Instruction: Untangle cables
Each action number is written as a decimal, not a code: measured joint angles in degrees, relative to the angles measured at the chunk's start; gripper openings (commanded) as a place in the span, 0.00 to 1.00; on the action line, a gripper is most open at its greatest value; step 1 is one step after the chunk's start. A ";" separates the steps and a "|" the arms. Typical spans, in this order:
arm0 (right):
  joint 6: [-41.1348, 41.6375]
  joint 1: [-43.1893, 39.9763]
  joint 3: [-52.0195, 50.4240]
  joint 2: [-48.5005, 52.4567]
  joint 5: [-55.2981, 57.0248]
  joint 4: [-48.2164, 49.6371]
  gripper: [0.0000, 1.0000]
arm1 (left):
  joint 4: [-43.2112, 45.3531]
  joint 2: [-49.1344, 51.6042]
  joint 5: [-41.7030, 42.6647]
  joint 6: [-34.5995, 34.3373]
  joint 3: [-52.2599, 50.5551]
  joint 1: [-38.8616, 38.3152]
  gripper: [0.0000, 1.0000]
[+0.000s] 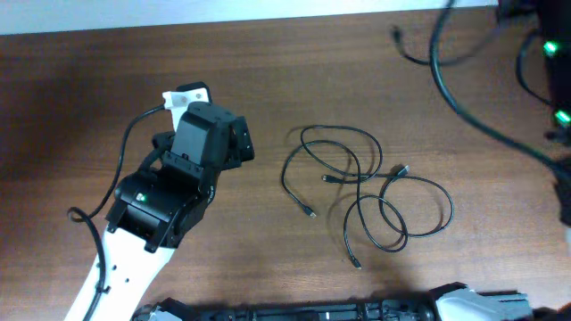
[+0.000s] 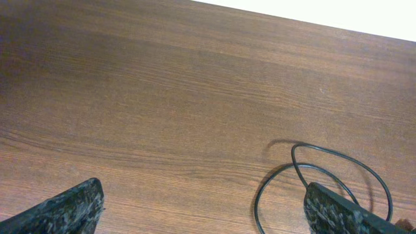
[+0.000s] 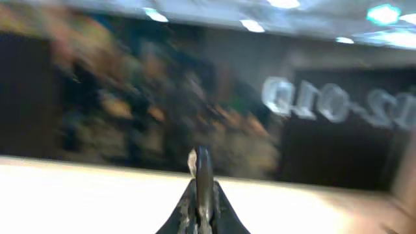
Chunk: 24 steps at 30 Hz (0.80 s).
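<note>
My left gripper (image 2: 205, 218) stands spread as wide as it goes and holds nothing. It hovers over bare wood of the table (image 1: 268, 80), with the cables (image 1: 363, 181) lying off to its right. In the left wrist view one thin black loop (image 2: 338, 156) runs just ahead of my right-hand fingertip (image 2: 338, 211). I cannot tell whether that fingertip touches it.

My right gripper (image 3: 203, 175) is pressed fully together on a thin black cable and points out at the room, away from the table. Its view is blurred.

From overhead the cords lie flat near the table's middle in several loose loops that cross one another, with small plug ends (image 1: 312, 214) sticking out around the edges.

I judge these cords to be very light and limp. They will probably slide easily on the smooth wood and drag their neighbours along wherever they cross. A pinch in mid-loop would likely lift the whole knot. The better hold looks like a free plug end, or an outer stretch well clear of any crossing. From there I would draw slowly outward, with the other hand free to pin the rest.
</note>
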 measured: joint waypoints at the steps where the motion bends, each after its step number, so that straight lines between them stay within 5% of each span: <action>1: -0.66 0.00 0.00 1.09 4.66 -1.42 0.04 | 0.00 0.00 0.00 0.00 0.00 0.00 0.99; 10: 2.93 -9.35 -0.11 9.42 27.08 -16.55 0.04 | 0.02 0.00 0.00 0.00 0.00 0.00 0.99; 19: 19.78 -33.70 -0.13 12.39 28.98 -30.69 0.04 | 0.00 0.00 0.00 0.00 0.00 0.00 0.99; 24: 22.67 -49.77 -0.11 12.39 23.67 -32.48 0.04 | 0.02 0.00 0.00 0.00 0.00 0.00 0.99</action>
